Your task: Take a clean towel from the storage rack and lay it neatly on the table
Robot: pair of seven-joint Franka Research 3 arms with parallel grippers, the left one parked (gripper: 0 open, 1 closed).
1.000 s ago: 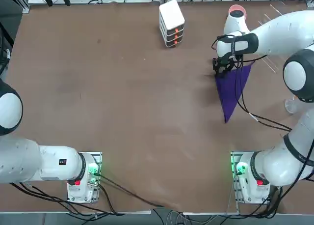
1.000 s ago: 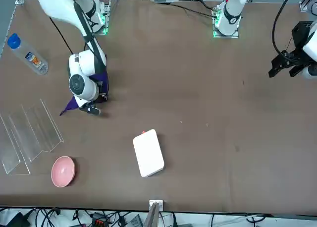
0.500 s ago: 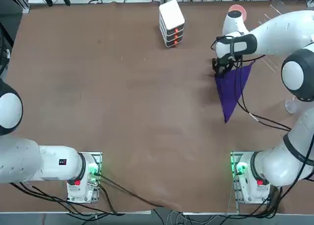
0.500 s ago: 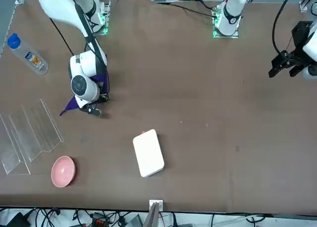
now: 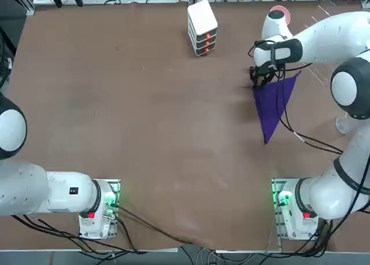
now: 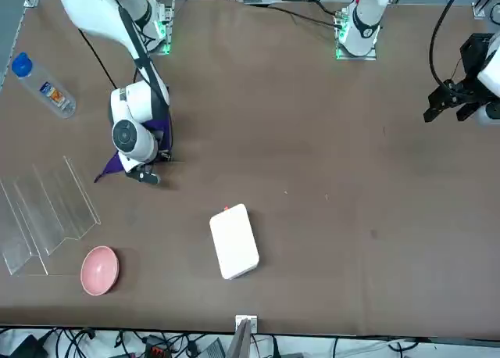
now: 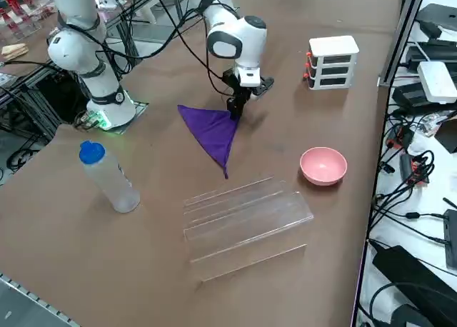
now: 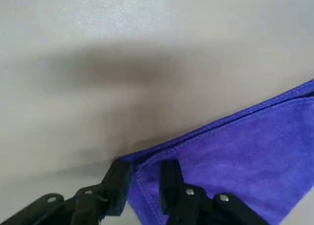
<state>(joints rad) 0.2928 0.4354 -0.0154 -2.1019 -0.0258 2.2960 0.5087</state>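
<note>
Two jaws of R gripper (image 8: 145, 178) part-spread w/ a gap, at purple towel's (image 8: 235, 161) corner over table (image 5: 144, 132), contact unclear.

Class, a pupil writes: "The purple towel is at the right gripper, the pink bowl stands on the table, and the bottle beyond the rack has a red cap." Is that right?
Not quite: the bottle has a blue cap, as the right side view shows. The towel is at the right gripper and the bowl stands on the table, as stated.
</note>
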